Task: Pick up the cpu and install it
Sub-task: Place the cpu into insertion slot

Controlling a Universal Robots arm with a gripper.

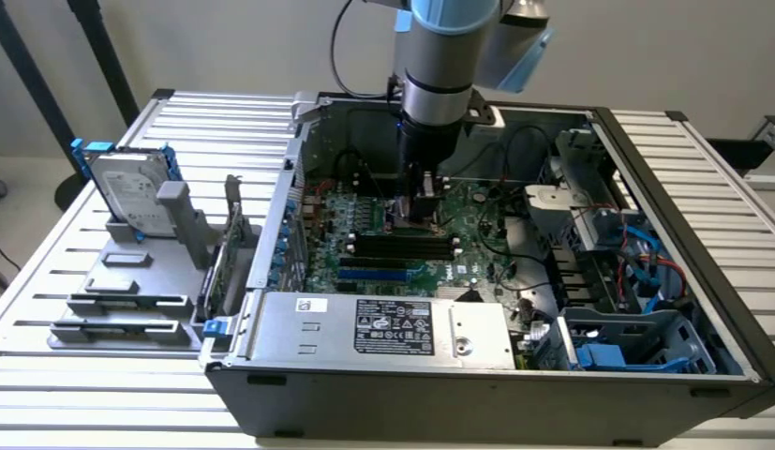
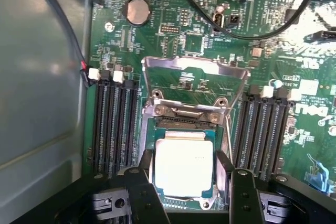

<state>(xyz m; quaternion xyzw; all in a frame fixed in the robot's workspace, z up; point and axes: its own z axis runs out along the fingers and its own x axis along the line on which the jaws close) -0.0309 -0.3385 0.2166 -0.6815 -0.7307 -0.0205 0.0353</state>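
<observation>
At the exterior view's left, a hard drive (image 1: pixel 127 192) stands upright in a grey rack (image 1: pixel 125 281). Further right, inside the open computer case (image 1: pixel 487 375), my gripper (image 1: pixel 421 214) reaches down to the motherboard (image 1: pixel 475 202). My fingers (image 2: pixel 143 182) are clamped on the cpu (image 2: pixel 184 169), which is at the open socket (image 2: pixel 184 113) between memory slots (image 2: pixel 113 124).

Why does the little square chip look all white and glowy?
In the wrist view, the chip has a shiny metal top that bounces light into the camera, so it glares almost plain white. In the exterior view, the computer case looks shadowy inside, next to the bright table.
</observation>
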